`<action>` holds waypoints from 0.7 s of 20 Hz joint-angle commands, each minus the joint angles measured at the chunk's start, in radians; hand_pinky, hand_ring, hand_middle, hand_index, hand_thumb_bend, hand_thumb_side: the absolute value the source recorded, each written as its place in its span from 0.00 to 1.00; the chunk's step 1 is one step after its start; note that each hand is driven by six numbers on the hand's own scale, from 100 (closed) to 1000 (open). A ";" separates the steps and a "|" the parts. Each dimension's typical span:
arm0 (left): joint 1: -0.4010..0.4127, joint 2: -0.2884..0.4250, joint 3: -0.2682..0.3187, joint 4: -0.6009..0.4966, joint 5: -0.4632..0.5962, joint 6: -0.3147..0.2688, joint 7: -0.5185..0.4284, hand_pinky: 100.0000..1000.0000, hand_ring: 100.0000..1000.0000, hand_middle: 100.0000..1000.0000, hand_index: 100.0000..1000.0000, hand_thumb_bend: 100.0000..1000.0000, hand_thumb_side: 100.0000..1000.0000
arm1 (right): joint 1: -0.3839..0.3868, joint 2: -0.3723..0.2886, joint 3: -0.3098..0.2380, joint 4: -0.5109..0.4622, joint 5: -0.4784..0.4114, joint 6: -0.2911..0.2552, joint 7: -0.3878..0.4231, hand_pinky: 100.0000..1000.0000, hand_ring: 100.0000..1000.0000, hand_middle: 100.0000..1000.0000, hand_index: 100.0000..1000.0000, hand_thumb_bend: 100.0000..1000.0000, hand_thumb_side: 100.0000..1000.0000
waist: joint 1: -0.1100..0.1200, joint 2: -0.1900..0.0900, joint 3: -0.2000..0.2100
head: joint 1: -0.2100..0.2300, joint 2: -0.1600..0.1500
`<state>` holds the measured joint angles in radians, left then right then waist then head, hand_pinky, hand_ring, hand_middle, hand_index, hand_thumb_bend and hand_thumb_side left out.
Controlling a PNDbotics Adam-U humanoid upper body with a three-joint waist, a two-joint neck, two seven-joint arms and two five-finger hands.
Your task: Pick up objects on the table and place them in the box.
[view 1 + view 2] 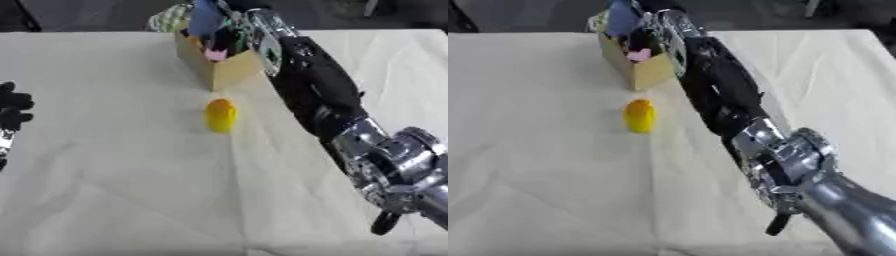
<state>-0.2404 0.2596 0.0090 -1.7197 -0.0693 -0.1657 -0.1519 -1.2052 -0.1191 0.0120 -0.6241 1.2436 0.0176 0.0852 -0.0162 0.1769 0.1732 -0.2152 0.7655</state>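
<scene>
A small yellow, egg-like object [220,115] stands on the cream tablecloth just in front of an open cardboard box [229,71] at the top middle. Inside the box I see a tall blue object [206,20], something pink [215,53] and dark items. My right arm reaches from the lower right diagonally up to the box, and my right hand [234,11] is over the box's opening beside the blue object. Its fingers are hidden among the contents. My left hand [10,109] is held open above the table at the left edge, far from the box.
A green-and-white striped thing [168,19] lies behind the box at the table's far edge. My right forearm [315,85] lies across the table to the right of the yellow object. The cloth [114,175] covers the whole table.
</scene>
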 commanded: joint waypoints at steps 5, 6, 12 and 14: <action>-0.016 0.005 -0.002 -0.011 0.005 -0.002 -0.006 0.75 0.77 0.69 0.89 0.16 0.63 | -0.031 0.003 -0.029 0.015 0.068 0.061 -0.049 0.75 0.80 0.94 1.00 0.08 0.38 | 0.017 -0.003 0.002 | -0.005 0.005; -0.015 0.006 -0.002 -0.011 0.005 -0.002 -0.006 0.75 0.77 0.69 0.89 0.16 0.63 | -0.032 0.001 -0.030 0.014 0.065 0.068 -0.058 0.75 0.80 0.94 1.00 0.08 0.38 | 0.017 -0.003 0.002 | -0.005 0.005; -0.013 0.006 -0.001 -0.010 0.004 -0.001 -0.005 0.75 0.77 0.69 0.89 0.16 0.63 | -0.040 -0.020 -0.040 0.015 0.062 0.134 -0.109 0.75 0.80 0.95 1.00 0.09 0.37 | 0.014 -0.005 0.001 | -0.003 0.005; -0.013 0.007 0.000 -0.010 0.004 -0.001 -0.004 0.75 0.77 0.69 0.89 0.16 0.63 | -0.041 -0.026 -0.043 0.020 0.068 0.169 -0.125 0.75 0.80 0.95 1.00 0.09 0.37 | 0.014 -0.006 0.001 | -0.003 0.005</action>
<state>-0.2451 0.2547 0.0040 -1.7197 -0.0668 -0.1656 -0.1558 -1.2154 -0.1197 -0.0245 -0.5929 1.3027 0.1667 -0.0282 -0.0158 0.1769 0.1732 -0.2184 0.7655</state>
